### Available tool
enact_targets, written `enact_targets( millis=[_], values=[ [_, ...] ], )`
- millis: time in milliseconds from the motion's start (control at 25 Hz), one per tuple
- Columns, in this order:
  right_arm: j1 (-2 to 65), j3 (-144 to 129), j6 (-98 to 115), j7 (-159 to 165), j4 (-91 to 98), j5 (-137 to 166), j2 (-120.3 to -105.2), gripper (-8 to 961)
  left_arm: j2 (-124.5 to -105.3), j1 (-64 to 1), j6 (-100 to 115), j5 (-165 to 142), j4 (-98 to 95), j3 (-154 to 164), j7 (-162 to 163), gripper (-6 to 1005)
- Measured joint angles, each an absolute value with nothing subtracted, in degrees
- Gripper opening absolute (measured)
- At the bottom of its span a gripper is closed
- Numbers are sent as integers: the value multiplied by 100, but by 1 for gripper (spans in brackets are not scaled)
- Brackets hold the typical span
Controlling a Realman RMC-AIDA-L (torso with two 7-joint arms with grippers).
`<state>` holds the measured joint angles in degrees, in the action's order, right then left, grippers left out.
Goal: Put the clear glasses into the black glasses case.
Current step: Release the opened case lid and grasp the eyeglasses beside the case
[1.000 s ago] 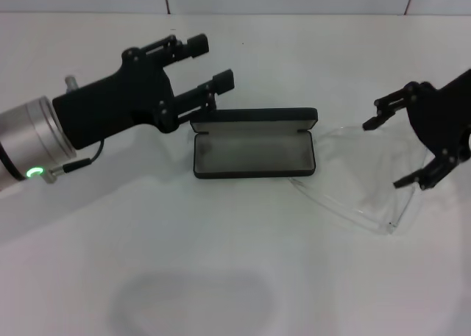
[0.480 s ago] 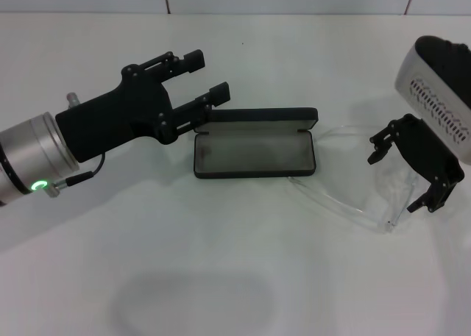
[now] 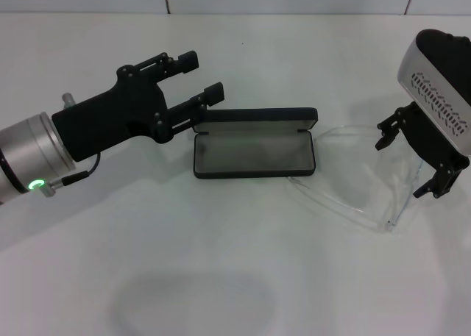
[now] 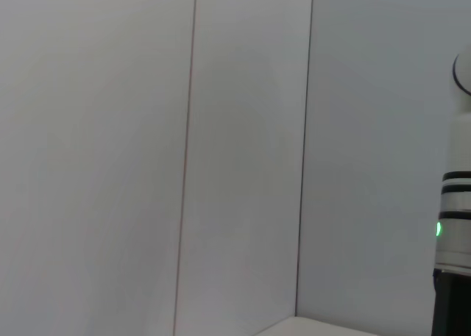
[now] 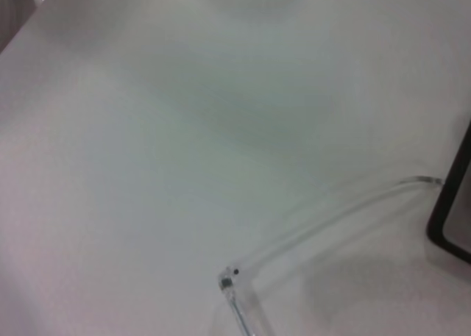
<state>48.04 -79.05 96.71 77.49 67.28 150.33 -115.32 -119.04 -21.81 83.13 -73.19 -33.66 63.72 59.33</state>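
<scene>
One black glasses case is recorded on the white table, lid raised and grey lining exposed; nothing is seen inside it. A dark corner of the case is also caught in the right wrist view.

One pair of clear glasses is found on the table just to the right of the case, outside it, with one thin arm running close to the case's front right corner. In the right wrist view a clear arm and its hinge are seen lying on the table beside the case corner.

Two grippers are counted. The left gripper is held above the table just to the left of the case, near its rear left corner, fingers spread and nothing between them. The right gripper is held to the right of the case, over the far end of the glasses, fingers spread to either side of the lens; contact with the glasses cannot be told.

One tiled wall is shown by the left wrist view.
</scene>
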Motion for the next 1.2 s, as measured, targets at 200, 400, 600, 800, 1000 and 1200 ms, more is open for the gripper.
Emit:
enact_targets(
  millis=[200, 400, 600, 800, 1000, 1200],
  values=[
    [4833, -7937, 9662, 7732, 6650, 15154, -11527, 884, -11900, -2211, 8216, -7322, -3354, 6372, 5926, 654],
    [4829, -8128, 9690, 7720, 6611, 15284, -11543, 883, -11900, -2251, 8192, -7322, -3314, 6372, 5903, 654],
    [4785, -8327, 9660, 7702, 6604, 15314, -11548, 866, -11900, -2263, 8156, -7322, -3313, 6372, 5893, 654],
    [4775, -8580, 9468, 7698, 6425, 15322, -11560, 802, -11906, -2278, 8156, -7321, -3313, 6372, 5891, 654],
    [4771, -8720, 9336, 7694, 6273, 15329, -11573, 771, -11921, -2273, 8156, -7321, -3313, 6372, 5889, 654],
    [4758, -8835, 9217, 7692, 6222, 15329, -11579, 740, -11936, -2260, 8156, -7321, -3313, 6372, 5889, 654]
  ],
)
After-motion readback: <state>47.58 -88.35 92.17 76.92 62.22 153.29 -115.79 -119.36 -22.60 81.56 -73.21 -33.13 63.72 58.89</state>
